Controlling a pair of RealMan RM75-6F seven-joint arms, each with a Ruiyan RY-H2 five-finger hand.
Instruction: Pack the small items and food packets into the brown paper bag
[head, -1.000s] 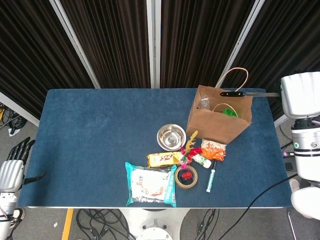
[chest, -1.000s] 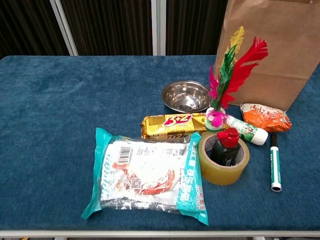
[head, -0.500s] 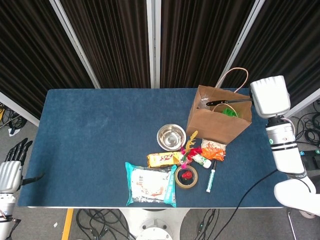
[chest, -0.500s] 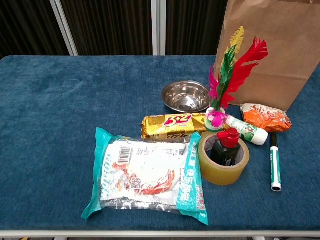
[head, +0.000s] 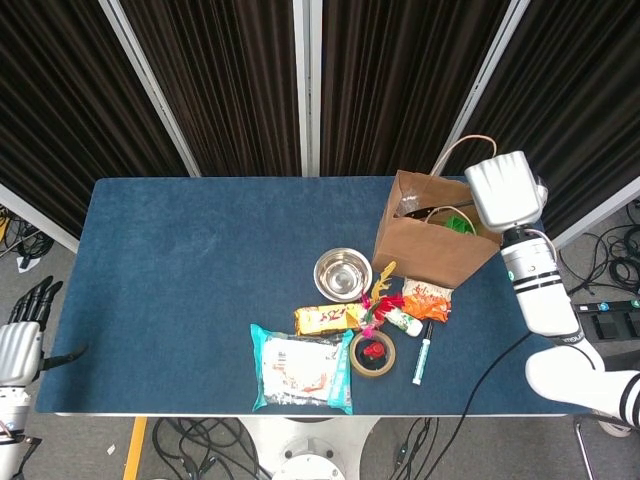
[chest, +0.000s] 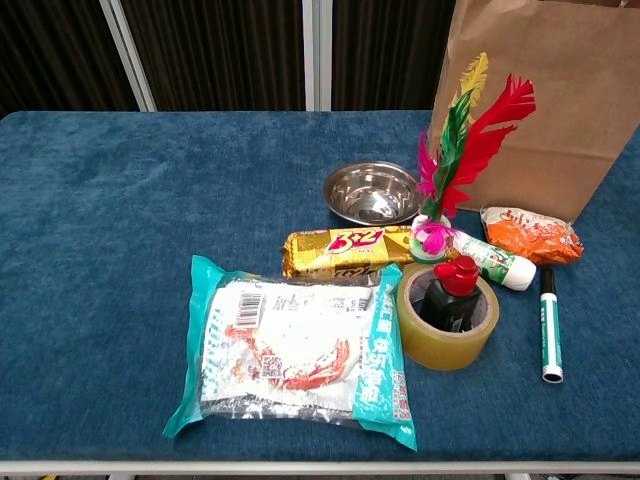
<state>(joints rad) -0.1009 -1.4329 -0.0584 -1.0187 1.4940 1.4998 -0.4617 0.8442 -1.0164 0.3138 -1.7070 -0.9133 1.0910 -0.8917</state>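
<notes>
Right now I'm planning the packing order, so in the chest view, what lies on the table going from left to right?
Crab-print food packet → steel bowl → tape roll → orange snack packet → green marker. The yellow packet, feather shuttlecock, small bottles and bag overlap these, so I leave them out.

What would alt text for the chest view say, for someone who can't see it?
A blue table holds a noodle packet, tape roll, biscuit pack, steel bowl, feather shuttlecock and marker, before a brown paper bag.
</notes>
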